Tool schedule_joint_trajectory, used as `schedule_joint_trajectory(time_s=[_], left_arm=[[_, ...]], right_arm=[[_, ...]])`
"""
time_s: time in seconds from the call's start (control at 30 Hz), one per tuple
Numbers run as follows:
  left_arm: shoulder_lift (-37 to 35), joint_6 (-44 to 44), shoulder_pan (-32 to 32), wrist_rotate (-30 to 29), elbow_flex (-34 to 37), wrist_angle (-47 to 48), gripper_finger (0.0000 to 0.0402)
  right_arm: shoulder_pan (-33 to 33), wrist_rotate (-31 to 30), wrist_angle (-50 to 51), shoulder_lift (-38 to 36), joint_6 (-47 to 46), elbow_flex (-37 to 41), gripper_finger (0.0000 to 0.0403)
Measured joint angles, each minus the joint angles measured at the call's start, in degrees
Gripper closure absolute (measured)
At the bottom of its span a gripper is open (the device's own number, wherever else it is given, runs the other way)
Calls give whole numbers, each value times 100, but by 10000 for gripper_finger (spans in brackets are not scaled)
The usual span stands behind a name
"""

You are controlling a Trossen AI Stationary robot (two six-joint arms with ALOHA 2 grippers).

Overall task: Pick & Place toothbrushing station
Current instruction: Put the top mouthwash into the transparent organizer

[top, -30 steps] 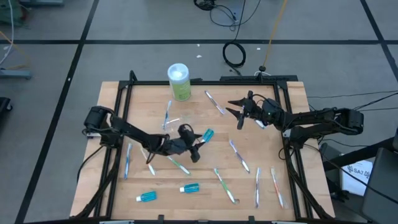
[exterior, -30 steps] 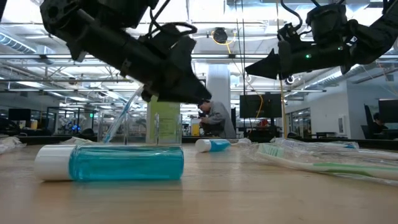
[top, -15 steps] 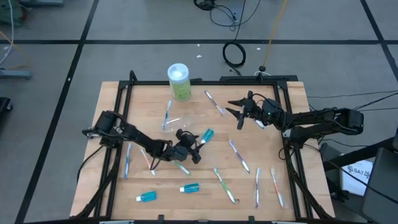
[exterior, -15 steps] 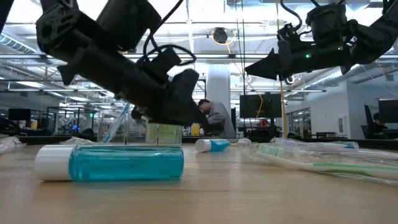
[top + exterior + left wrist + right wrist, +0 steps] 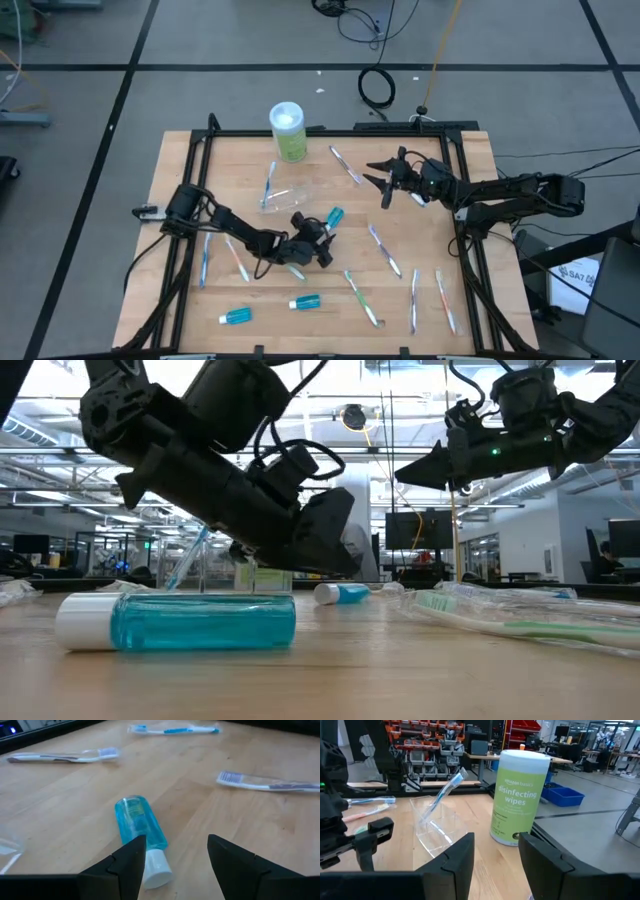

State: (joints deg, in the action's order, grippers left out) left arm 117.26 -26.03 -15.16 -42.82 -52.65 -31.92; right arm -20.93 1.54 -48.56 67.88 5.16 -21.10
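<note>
Near the middle of the wooden table, the left gripper is stretched low over the boards with its two dark fingers spread apart, nothing between them. Just beyond its tips lies a small bottle of blue mouthwash — in the left wrist view the bottle lies on its side, its white cap just beside one finger and its blue body pointing away from the gripper. No finger can be seen touching it.

A clear plastic cup stands on the table to the left of that bottle in the overhead picture, between the bottle and a green wipes canister at the far edge; one blue-handled toothbrush leans upright inside the cup. The right gripper hovers well to the right of the cup, raised off the wood, its fingers parted and empty.

Other toothbrushes lie scattered flat on the boards: one between the canister and the right gripper, one to the right of the bottle, and several toward the near right corner. Two more mouthwash bottles rest near the front edge — one, which fills the foreground of the low view, on the near side of the left gripper, another farther left.
</note>
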Motion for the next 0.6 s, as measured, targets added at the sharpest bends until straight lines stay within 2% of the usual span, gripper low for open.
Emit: schedule_joint_trajectory(time_s=[0.13,0.6], left_arm=[[-21,-331,7,-286,-47,484,186],[-23,-796,140,6,-47,831,186]], right_arm=[[0,0,57,0,1,0,257],[0,0,91,-1,1,0,257]])
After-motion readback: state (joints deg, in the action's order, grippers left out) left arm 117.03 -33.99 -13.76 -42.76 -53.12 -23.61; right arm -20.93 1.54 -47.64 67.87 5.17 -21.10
